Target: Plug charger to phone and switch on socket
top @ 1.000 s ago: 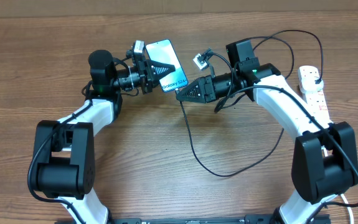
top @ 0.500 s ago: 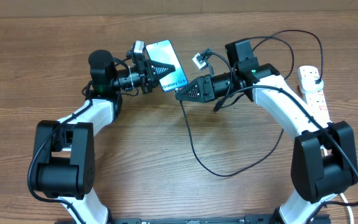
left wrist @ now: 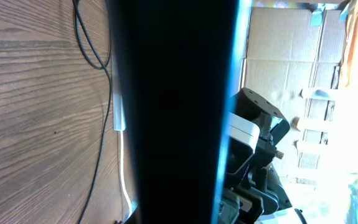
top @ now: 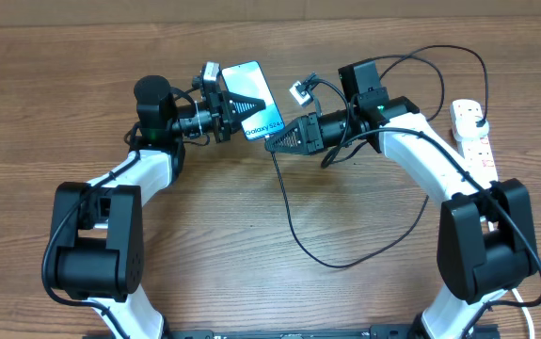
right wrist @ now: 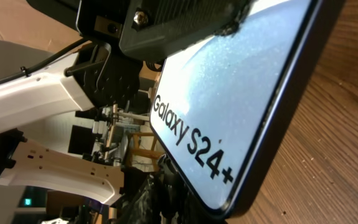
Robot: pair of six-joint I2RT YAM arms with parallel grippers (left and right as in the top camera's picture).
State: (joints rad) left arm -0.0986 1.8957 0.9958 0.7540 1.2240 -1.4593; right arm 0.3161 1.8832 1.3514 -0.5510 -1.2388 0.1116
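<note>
Reaches in from the near left with the left arm: base block low at the table's front, white link slanting up and away, forearm turned to point right. Clamps the left gripper (top: 248, 102) tight on the phone (top: 242, 75), one finger lying across the middle of the screen, so that the phone fills the left wrist view edge-on as a dark band. Holds the phone slanted, screen up toward the overhead camera, lettered bottom edge turned toward the right arm, over the far middle of the table (top: 63, 94).

Mirrors this pose on the other side: right arm folded up from the near right, white link arching inward, forearm level and pointing left. Points the right gripper (top: 272, 144) at the phone's bottom corner, touching or just beside it. Has its jaws nearly shut, closing on the connector among the black fingers. Shows the screen close up in the right wrist view, "Galaxy S24+" along its lower end.

Trails the charger (top: 294, 226) from the right gripper's tip toward the front, round in a loop and back up under the right arm. Has the socket (top: 472, 132) lying flat at the far right, well apart from both grippers
</note>
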